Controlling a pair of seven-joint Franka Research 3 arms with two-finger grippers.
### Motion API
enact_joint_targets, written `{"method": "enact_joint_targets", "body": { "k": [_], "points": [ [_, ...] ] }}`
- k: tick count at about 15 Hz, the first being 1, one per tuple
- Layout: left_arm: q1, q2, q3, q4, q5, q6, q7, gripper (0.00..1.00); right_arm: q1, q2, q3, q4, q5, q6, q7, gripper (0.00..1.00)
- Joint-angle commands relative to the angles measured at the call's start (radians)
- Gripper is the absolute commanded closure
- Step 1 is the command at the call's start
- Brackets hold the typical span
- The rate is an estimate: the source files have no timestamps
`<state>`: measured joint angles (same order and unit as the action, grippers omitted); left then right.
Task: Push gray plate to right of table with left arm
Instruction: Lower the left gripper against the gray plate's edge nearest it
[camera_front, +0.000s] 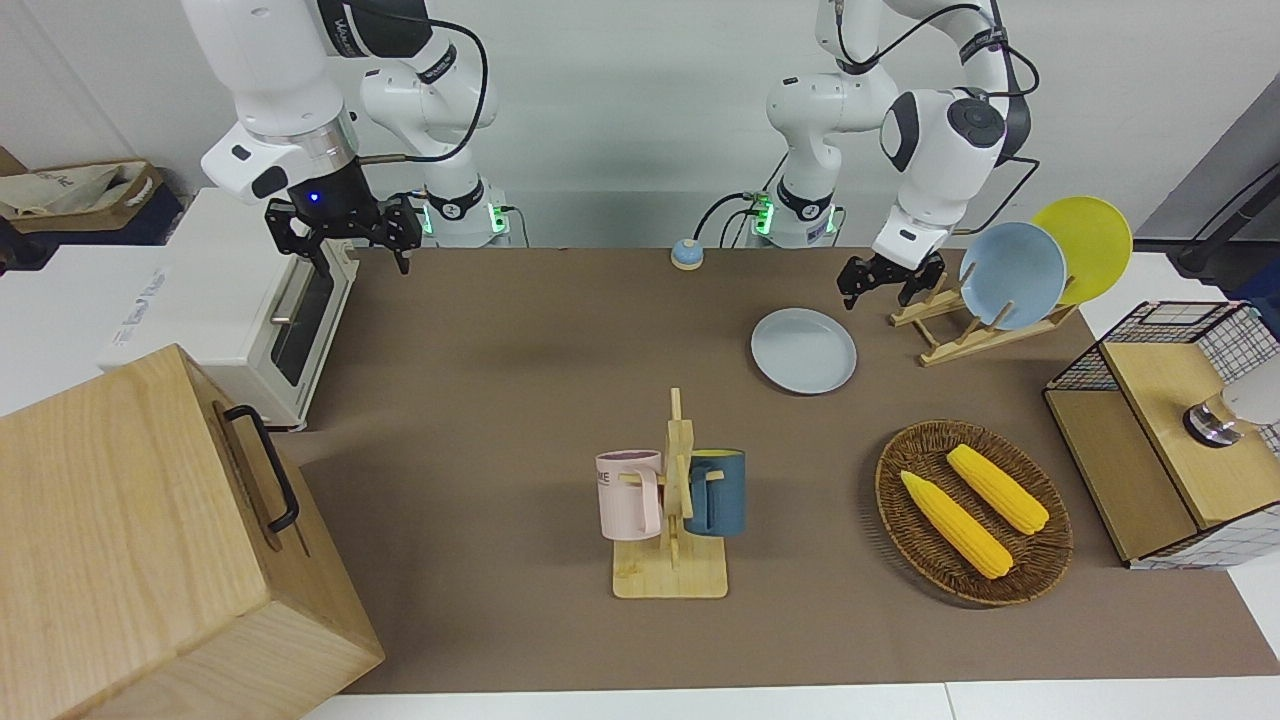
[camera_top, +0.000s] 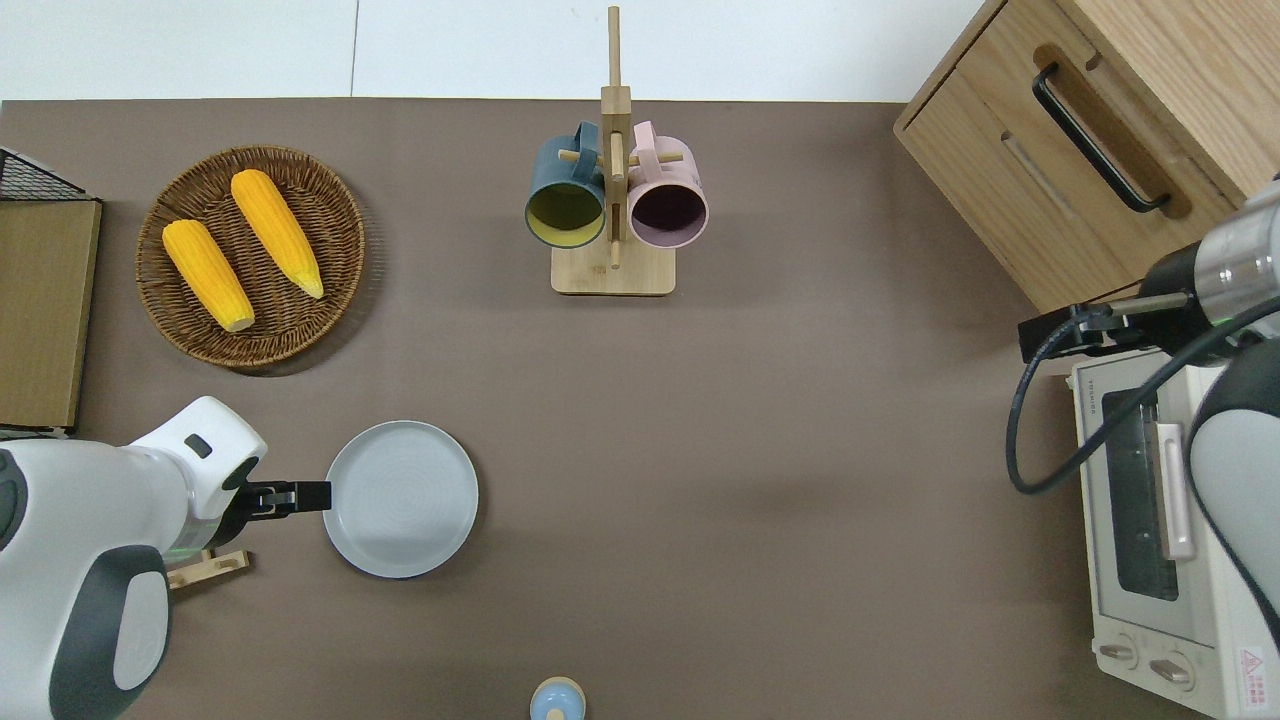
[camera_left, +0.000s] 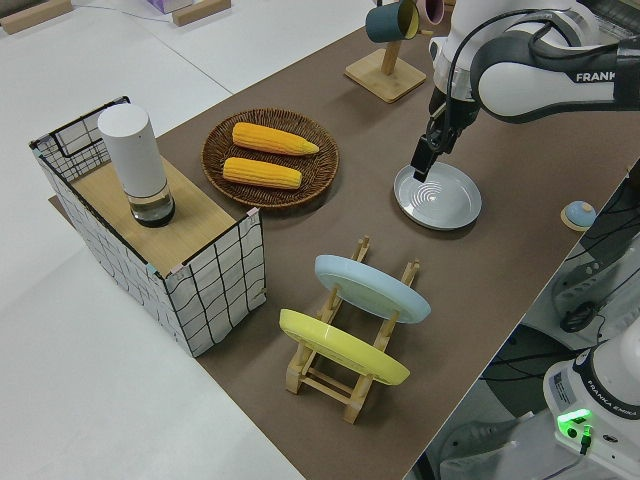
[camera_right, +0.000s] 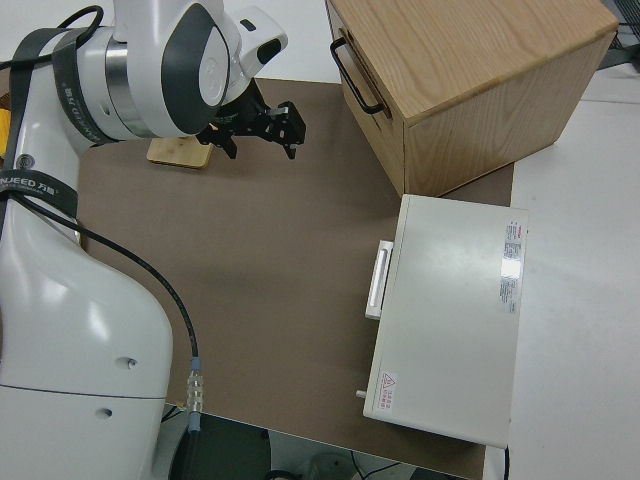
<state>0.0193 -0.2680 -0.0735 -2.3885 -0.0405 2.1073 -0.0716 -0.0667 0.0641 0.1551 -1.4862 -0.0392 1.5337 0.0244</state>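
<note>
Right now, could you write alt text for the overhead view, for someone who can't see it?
The left end effector sits at the rim of a gray plate on a brown table, on the plate's left-arm side. Farther from the robots are a basket holding two corn cobs and a mug rack. The right arm is parked.

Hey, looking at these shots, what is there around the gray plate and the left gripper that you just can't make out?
- Whether the left gripper actually touches the gray plate: overhead shows it at the rim, but it's well above, not touching.
- Its fingers, open or shut: open, as the front view shows.
- The plate rack: overhead, mostly hidden by the left arm.
- The right side view misses the plate entirely.
</note>
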Motion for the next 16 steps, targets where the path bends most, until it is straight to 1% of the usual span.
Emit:
{"method": "enact_joint_targets", "body": {
  "k": [1,5,10,16],
  "points": [
    [-0.007,-0.033,0.001,-0.095,-0.009,0.098,-0.013,0.00,-0.001,-0.006,0.000,0.001,0.007,-0.010,0.003,0.017],
    [-0.016,-0.013,0.000,-0.165,-0.009,0.212,-0.014,0.00,-0.001,-0.006,0.000,0.001,0.007,-0.010,0.003,0.017],
    [-0.018,0.035,0.000,-0.221,-0.010,0.324,-0.014,0.00,-0.001,-0.006,0.000,0.001,0.007,-0.010,0.003,0.017],
    [-0.035,0.078,0.000,-0.236,-0.010,0.369,-0.014,0.00,-0.001,-0.006,0.000,0.003,0.007,-0.010,0.003,0.017]
  ]
}}
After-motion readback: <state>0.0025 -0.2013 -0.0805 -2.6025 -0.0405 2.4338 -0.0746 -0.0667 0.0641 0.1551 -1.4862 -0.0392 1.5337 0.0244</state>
